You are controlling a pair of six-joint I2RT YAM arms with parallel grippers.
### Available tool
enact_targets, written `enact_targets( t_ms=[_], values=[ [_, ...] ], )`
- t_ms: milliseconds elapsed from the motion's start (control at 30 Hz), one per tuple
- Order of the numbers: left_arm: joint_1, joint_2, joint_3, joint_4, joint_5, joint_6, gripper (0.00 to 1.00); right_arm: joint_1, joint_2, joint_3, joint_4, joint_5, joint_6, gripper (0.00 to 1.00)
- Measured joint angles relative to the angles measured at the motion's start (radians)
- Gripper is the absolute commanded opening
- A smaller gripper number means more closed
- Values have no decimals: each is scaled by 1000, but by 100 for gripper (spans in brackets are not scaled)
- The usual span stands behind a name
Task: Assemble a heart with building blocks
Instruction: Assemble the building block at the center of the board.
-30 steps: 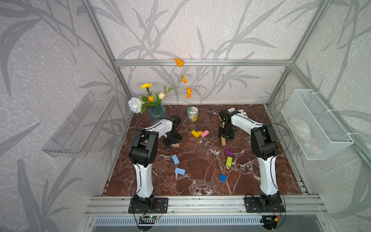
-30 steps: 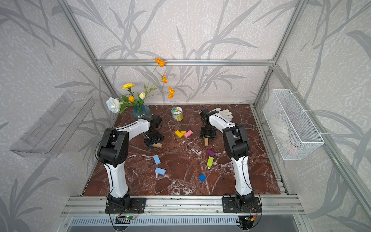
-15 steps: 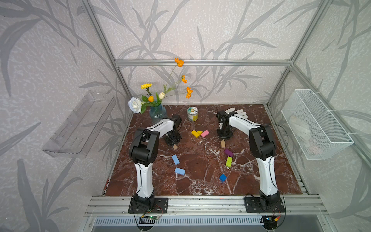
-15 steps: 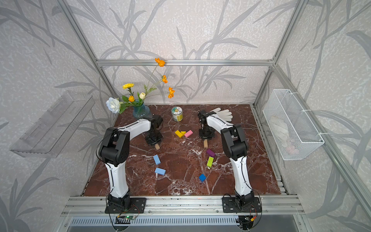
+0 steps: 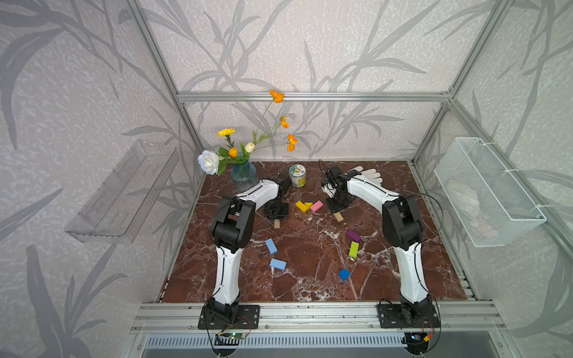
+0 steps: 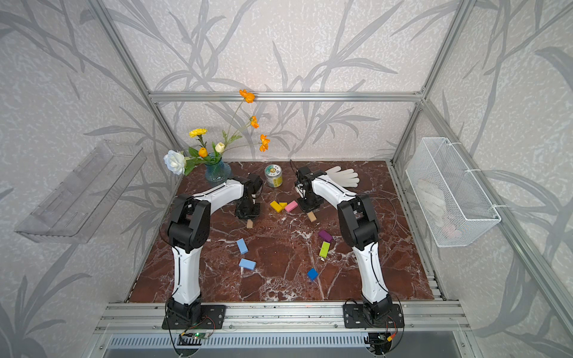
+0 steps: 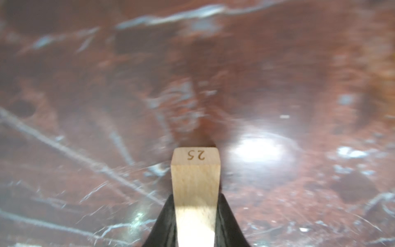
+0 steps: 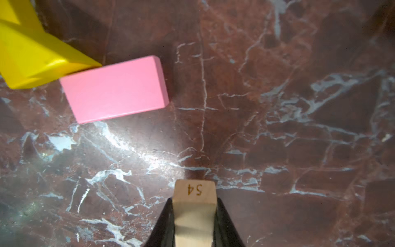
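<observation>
- Top views: no heart is laid out yet. The blocks lie scattered on the counter (image 5: 310, 288).
- Left claw (image 5: 277, 216) is clenched on the left tan block (image 5: 277, 223), and right claw (image 5: 336, 208) is clenched on the right tan block (image 5: 338, 217). Both claws sit low over the far half of the counter, as both top views show.
- Between the claws lie the yellow blocks (image 5: 302, 206), touching each other, with the pink block (image 5: 316, 205) just beside them.
- Nearer the rail, the light blue blocks (image 5: 271, 246) lie on the left. The purple block (image 5: 353, 235), lime block (image 5: 353, 249) and dark blue block (image 5: 344, 274) lie on the right.
- Judgement: the step in hand is the pickup of both tan blocks. The next move calls for lifting them clear and setting them down, angled, on the open middle of the counter to start the outline.
- In the way: the tin (image 5: 297, 175) and vase (image 5: 244, 178) stand close behind the left claw, and the glove (image 5: 366, 175) lies behind the right claw. The yellow and pink group is the likeliest to be knocked.
- Left wrist: the left tan block (image 7: 195, 181), marked 25, is pinched between the black jaws. The counter beneath is blurred, so I cannot tell whether the block is off it.
- Right wrist: the right tan block (image 8: 194, 205), marked 54, is pinched likewise. The pink block (image 8: 115, 89) lies flat nearby, and a yellow block touches its corner.
</observation>
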Motion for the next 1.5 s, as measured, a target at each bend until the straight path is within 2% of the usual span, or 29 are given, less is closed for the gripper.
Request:
enact_targets(
  t_ms=[233,467,600,700,767,800,1000,1200,1500],
  values=[
    [-30,59,104,-35,32,100,22,27,0,0,-4,-13,-55,1],
    [-30,102,162,-74,27,167,24,39,3,3,-14,-13,-73,6],
    [-30,112,177,-96,22,190,27,43,34,45,-38,-7,-71,17],
    [-32,118,185,-102,18,200,36,43,64,79,-49,4,-65,30],
    [-33,121,188,-106,13,207,50,43,77,92,-59,13,-59,37],
    [-33,121,188,-106,10,211,53,43,81,94,-61,17,-58,37],
    [-34,121,188,-106,-1,214,60,43,80,84,-62,40,-26,46],
    [-34,106,171,-95,-18,206,60,43,57,12,-51,53,2,47],
    [-34,74,112,-71,-16,179,54,43,10,-76,-27,47,41,47]
  ],
)
